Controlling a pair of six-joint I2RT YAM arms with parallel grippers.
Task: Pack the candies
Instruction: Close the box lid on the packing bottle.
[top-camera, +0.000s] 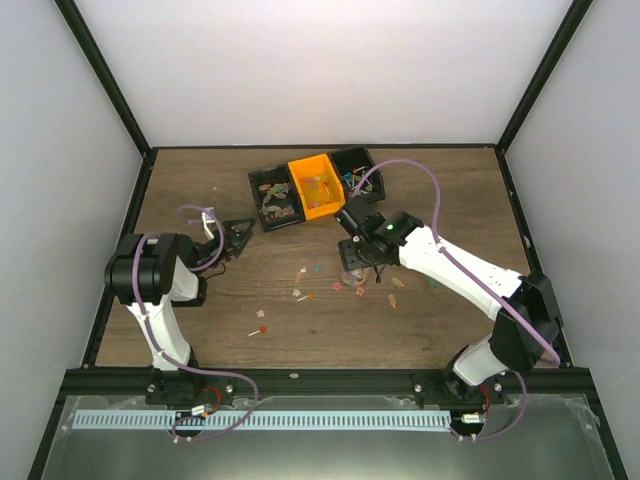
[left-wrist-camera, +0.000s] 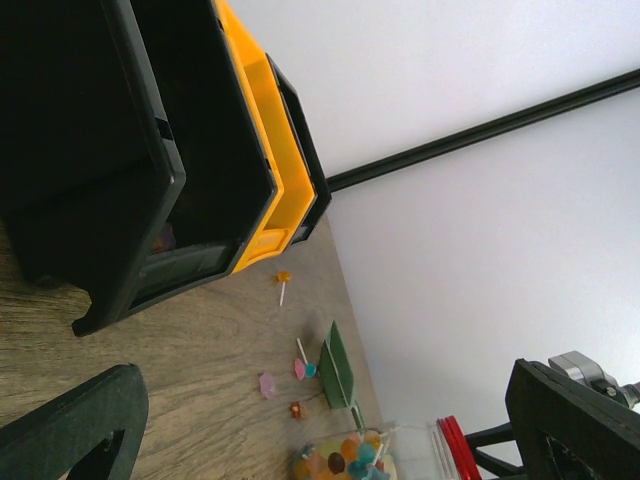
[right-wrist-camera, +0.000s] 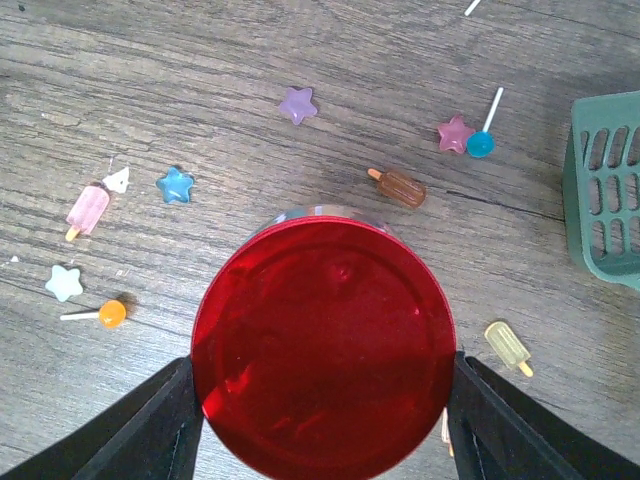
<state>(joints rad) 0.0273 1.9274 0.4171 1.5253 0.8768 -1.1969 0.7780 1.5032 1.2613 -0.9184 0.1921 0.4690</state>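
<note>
A round red lid fills the right wrist view, and my right gripper is shut on it, one black finger on each side. Seen from the left wrist, the lid sits on a clear jar with coloured candies inside. Loose candies lie on the wood around it: a purple star, a brown ice-lolly shape, a blue star and an orange lollipop. In the top view my right gripper hangs over the scattered candies. My left gripper stands open and holds nothing, left of them.
A green slotted scoop lies right of the jar. Two black bins flank an orange bin at the back centre. One lollipop lies alone nearer the front. White walls and a black frame ring the table.
</note>
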